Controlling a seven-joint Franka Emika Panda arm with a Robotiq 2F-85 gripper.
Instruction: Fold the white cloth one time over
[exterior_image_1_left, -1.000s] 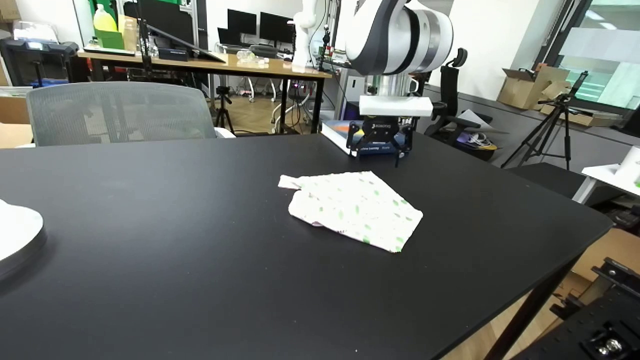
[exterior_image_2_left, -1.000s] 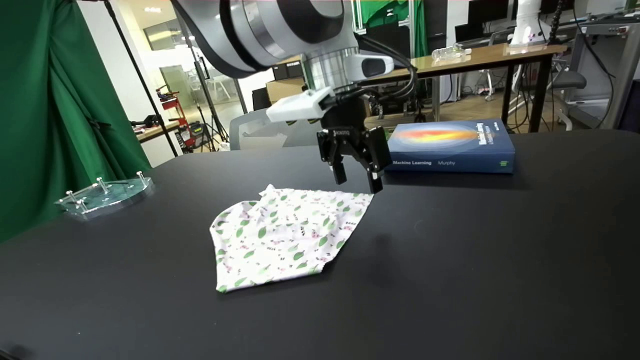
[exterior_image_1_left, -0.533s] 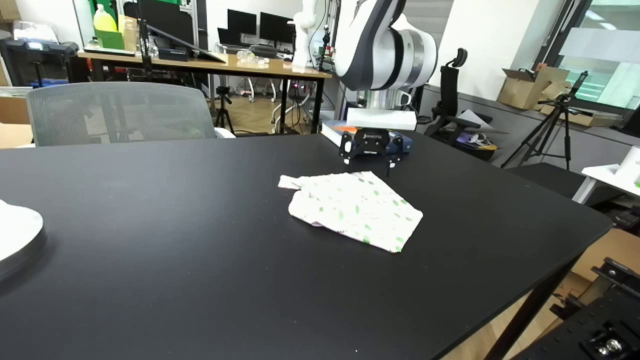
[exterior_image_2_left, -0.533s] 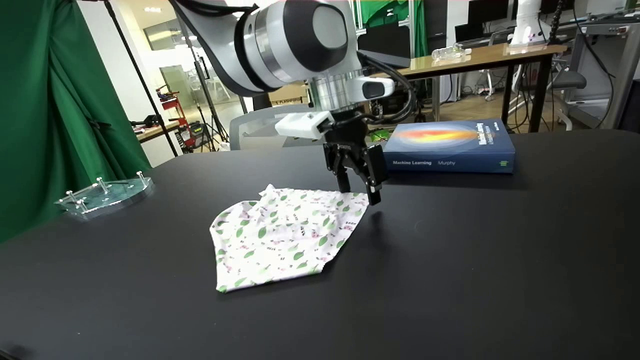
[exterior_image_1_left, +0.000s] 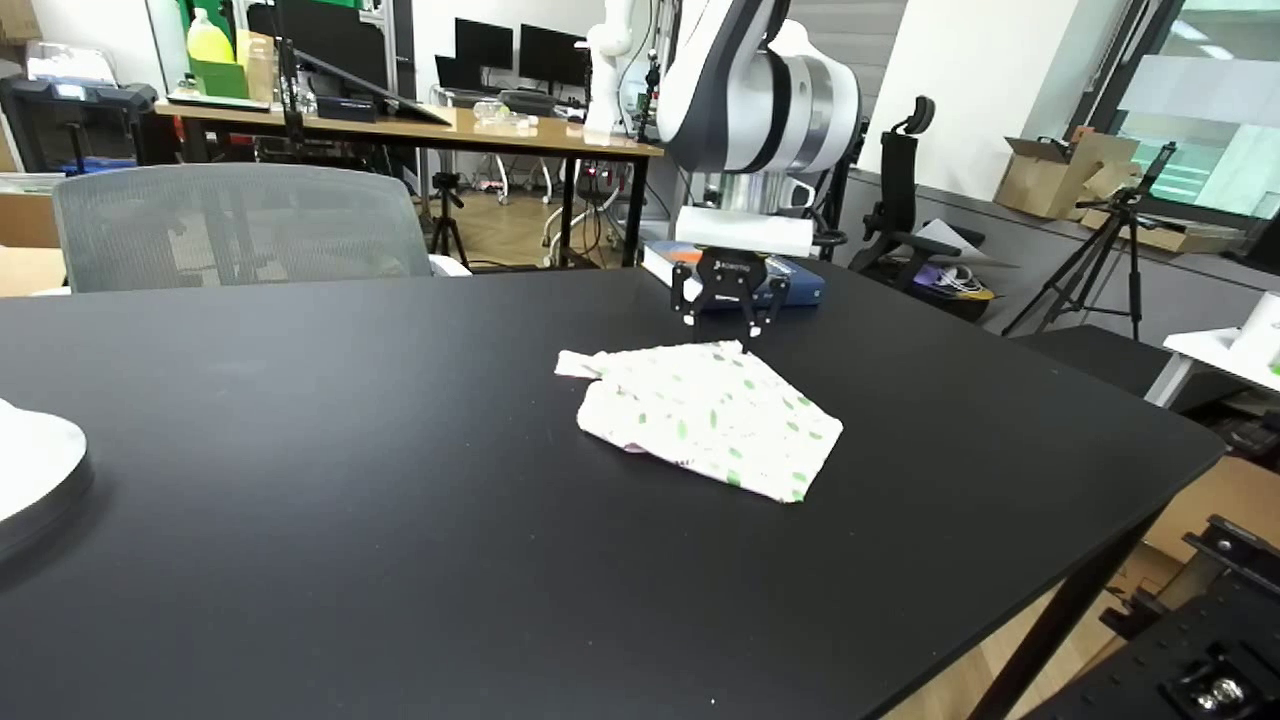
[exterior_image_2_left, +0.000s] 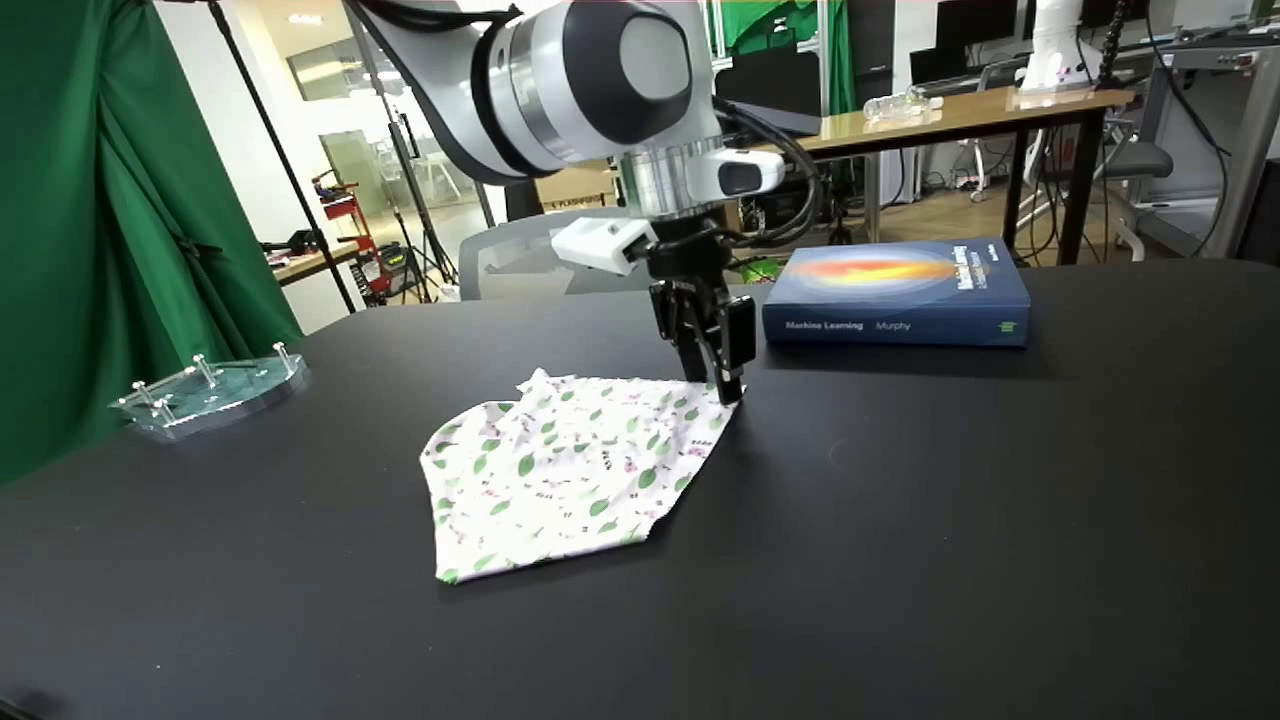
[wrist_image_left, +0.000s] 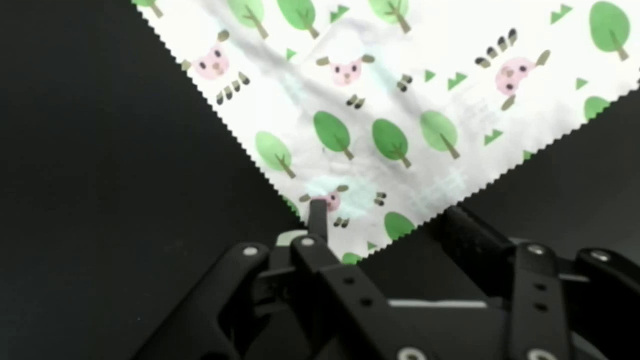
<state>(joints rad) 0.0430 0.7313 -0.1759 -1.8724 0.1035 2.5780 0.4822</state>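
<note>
Gripper (exterior_image_2_left: 713, 386) spread at a corner of the white cloth (exterior_image_2_left: 565, 480)

Farthest left of the gripper in an exterior view hangs a green curtain (exterior_image_2_left: 120, 220); closer in, though well apart from the gripper, a clear plate (exterior_image_2_left: 240, 385) with metal posts (exterior_image_2_left: 205, 370) sits on the black table (exterior_image_2_left: 900, 560). Next comes the white cloth, wrinkled but mostly flat, spreading from below the gripper leftward and toward the camera. The gripper points down, its two fingers apart. In the wrist view, the left-hand finger (wrist_image_left: 318, 217) reaches over the cloth, the corner runs down between the two, and the right-hand finger (wrist_image_left: 475, 235) stands at the zigzag edge; whether either touches fabric cannot be told. Right of the gripper in an exterior view, near it, lies a blue book (exterior_image_2_left: 895, 295) with "Machine Learning" on its spine. Behind the gripper and farther off, on that same side, stands a wooden table (exterior_image_2_left: 970, 112).
</note>
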